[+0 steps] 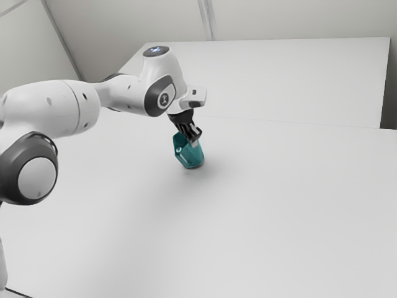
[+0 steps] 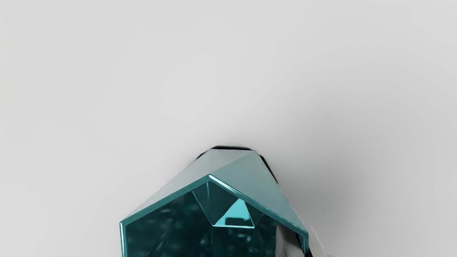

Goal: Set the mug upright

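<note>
My gripper is at the mouth end of the teal faceted mug, near the middle of the exterior view. The mug leans, its mouth raised toward the exterior view's left and its base low, at or just above the table; contact with the table is unclear. In the wrist view the open mouth and outer facets of the mug appear. There my gripper pinches the side wall at the rim, one finger inside the mug and the other outside. The handle cannot be made out.
The white table extends around the mug on all sides. Beyond it lies another pale flat surface, with a wall behind. The arm reaches in from the exterior view's left above the table.
</note>
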Available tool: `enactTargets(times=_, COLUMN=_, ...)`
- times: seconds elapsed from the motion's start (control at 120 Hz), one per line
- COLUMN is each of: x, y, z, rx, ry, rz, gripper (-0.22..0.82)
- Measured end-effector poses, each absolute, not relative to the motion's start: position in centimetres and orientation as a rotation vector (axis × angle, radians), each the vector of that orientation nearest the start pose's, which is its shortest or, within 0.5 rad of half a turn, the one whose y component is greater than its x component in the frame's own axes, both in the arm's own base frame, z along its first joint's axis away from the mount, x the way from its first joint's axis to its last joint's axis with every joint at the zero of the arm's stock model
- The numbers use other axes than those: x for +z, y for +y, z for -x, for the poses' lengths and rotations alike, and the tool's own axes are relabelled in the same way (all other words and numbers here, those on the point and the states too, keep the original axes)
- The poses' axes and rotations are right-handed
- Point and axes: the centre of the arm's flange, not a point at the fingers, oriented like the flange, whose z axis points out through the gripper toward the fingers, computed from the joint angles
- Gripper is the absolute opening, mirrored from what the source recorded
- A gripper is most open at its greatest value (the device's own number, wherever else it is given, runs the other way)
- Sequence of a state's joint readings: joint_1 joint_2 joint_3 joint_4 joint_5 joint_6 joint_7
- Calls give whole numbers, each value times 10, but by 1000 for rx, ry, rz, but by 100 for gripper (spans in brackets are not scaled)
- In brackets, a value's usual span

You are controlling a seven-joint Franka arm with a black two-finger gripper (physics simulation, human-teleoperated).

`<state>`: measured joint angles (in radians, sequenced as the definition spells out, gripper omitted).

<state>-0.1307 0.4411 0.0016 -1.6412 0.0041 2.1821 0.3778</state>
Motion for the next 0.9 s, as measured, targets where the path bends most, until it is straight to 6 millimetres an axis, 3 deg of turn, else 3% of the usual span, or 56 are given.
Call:
enactTargets(times=0.067, x=370, y=-88, z=-678, rx=-153, ry=774, rz=3025, gripper=-15)
enactTargets(times=0.275, x=372, y=-89, z=-678, rx=-153, ry=743, rz=3040, gripper=20)
enactTargets(times=0.367, x=387, y=-89, z=-676, rx=-183, ry=730, rz=3041, gripper=28)
enactTargets(times=0.5, x=423, y=-86, z=-671, rx=-254, ry=710, rz=3037, gripper=37)
enactTargets(times=0.567, x=451, y=-82, z=-664, rx=-288, ry=697, rz=3034, gripper=43)
enactTargets(times=0.667, x=494, y=-55, z=-653, rx=-304, ry=627, rz=3034, gripper=50)
enactTargets(times=0.775, x=551, y=-34, z=-625, rx=-319, ry=574, rz=3040, gripper=54)
enactTargets(times=0.9, x=604, y=-2, z=-597, rx=-303, ry=495, rz=3058, gripper=57)
